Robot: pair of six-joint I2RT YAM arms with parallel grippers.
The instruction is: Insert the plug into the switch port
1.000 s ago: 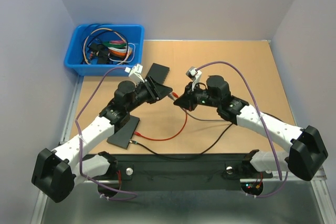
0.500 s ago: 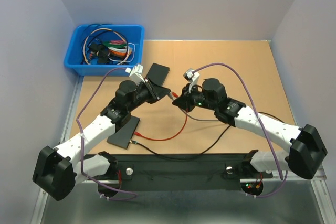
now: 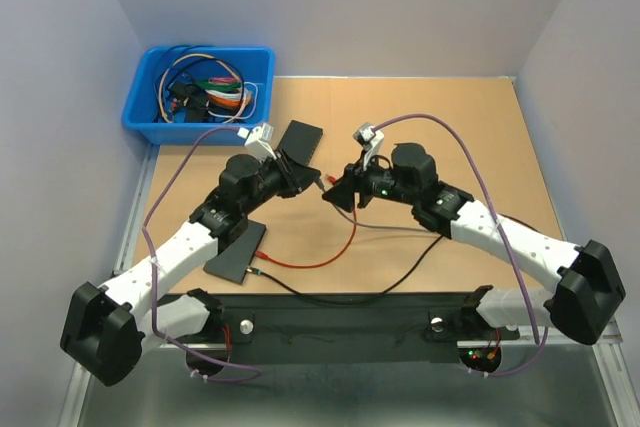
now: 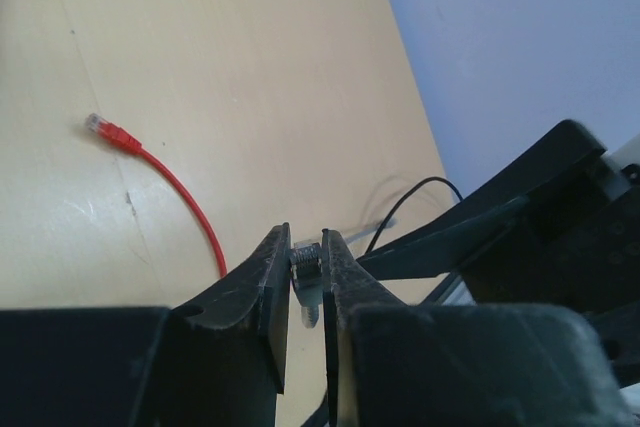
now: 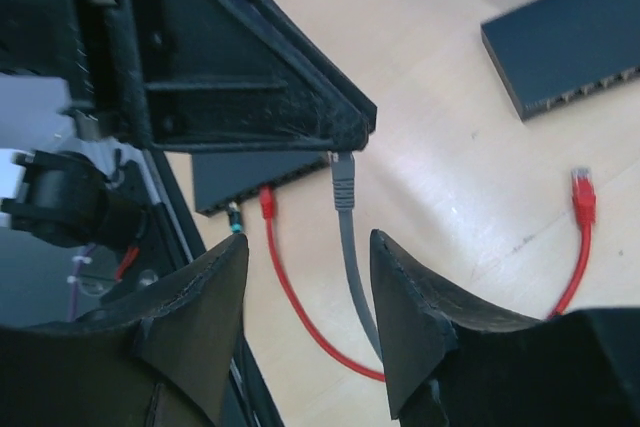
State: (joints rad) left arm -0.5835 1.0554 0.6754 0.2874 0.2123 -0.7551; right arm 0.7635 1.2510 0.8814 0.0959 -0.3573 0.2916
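My left tool is clenched on the plug, lifted above the middle of the desk. My right tool stands released, with one finger on either side of the grey cable and neither touching it.

To do this well, I judge I should draw the right tool clear so the cable hangs free. Then I would carry the plug to the far switch, square it to the port row and push straight in.

The plug is small and pale, with a ribbed grey boot and the cable trailing beneath. It is pinched so deep that I can't make out which way its clip faces.
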